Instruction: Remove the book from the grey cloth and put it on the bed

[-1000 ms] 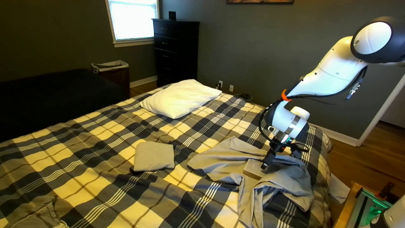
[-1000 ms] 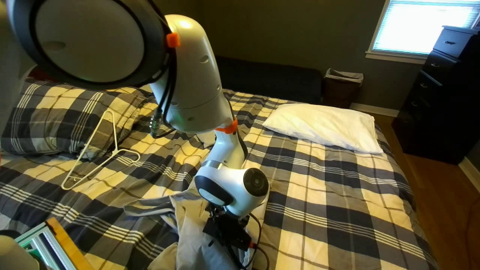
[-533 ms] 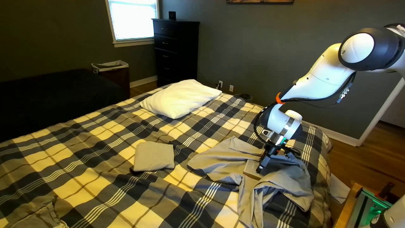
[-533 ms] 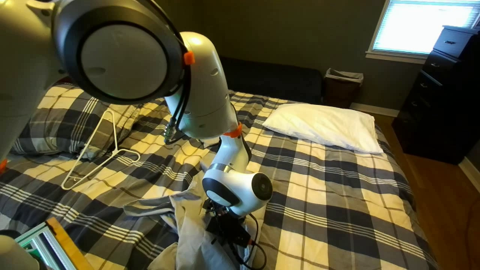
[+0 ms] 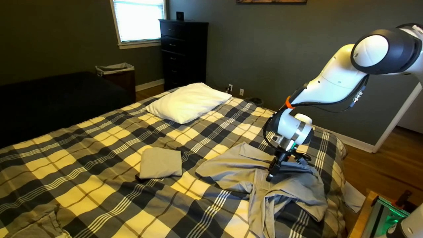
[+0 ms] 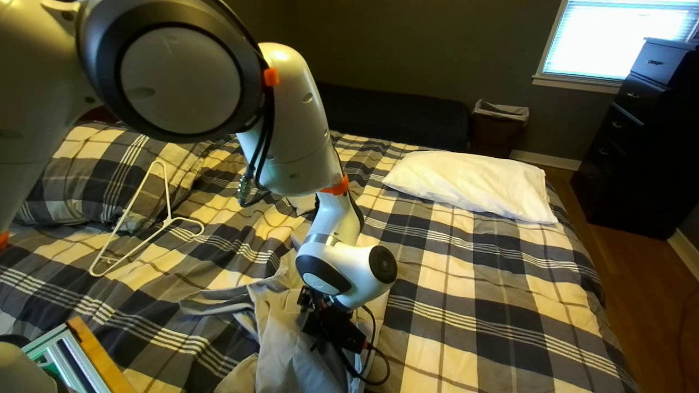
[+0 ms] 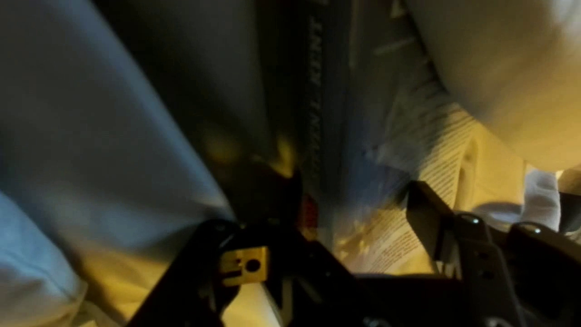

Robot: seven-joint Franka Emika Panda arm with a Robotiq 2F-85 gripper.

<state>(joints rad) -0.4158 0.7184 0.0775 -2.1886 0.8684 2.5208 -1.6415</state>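
Bed, plaid. In an exterior view: white pillow, upper centre; folded cloth, left of centre; grey cloth, lower right. In an exterior view: plaid pillow, hanger, left.

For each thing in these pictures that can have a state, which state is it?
bed: covered, slightly wrinkled
grey cloth: rumpled, spread on the bed
book: on the grey cloth, partly hidden
hand: fingers apart; grip on the book unclear
small cloth: folded
white pillow: lying flat
hanger: bare
drawers: shut
window blind: lowered
basket: uncovered
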